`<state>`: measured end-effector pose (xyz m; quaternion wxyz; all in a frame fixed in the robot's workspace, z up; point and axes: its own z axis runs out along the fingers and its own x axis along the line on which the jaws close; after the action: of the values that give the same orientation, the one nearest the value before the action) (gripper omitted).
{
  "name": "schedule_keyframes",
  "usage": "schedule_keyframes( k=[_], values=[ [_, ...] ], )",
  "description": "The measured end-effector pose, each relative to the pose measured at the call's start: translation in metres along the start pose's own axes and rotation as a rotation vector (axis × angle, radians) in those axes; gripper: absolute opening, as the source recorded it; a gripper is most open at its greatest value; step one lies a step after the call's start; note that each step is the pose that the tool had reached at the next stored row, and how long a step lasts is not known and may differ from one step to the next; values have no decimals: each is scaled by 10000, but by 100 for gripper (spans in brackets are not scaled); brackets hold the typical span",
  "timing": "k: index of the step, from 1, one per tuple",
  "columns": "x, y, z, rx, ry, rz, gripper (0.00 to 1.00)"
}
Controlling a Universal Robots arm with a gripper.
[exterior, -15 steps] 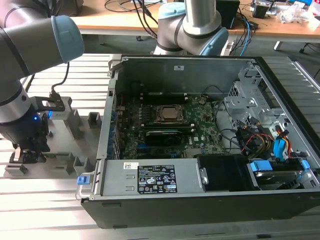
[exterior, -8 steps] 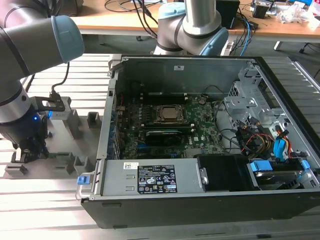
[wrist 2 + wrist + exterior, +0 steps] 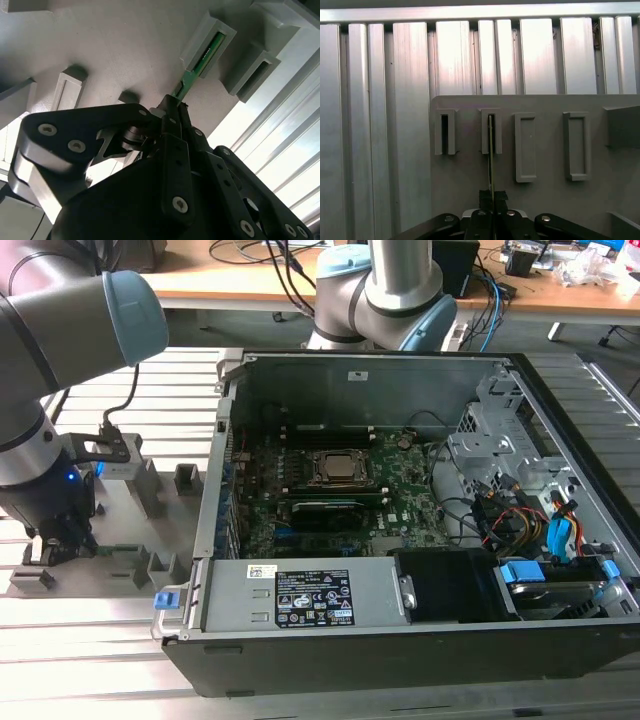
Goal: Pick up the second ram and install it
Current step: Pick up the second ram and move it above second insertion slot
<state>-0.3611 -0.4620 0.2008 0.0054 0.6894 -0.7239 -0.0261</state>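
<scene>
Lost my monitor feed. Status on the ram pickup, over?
Gripper shut on ram. Ram on edge, far end in holder slot. Nothing blocking seen.

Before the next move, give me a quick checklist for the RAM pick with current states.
1. gripper closed on the second ram: ok.
2. Ram runs straight out of the grip in the first wrist view: ok.
3. Ram clear of its grey holder: not ok, the far end sits in the slot.
4. computer case open, motherboard exposed: ok.
5. Free memory slot on the motherboard: cannot tell.
</scene>
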Motion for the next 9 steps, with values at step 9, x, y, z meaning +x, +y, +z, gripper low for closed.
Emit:
schedule_keyframes(
  k=[9],
  values=[
    [-2, 4, -82, 0, 0, 3, 14]
  ],
)
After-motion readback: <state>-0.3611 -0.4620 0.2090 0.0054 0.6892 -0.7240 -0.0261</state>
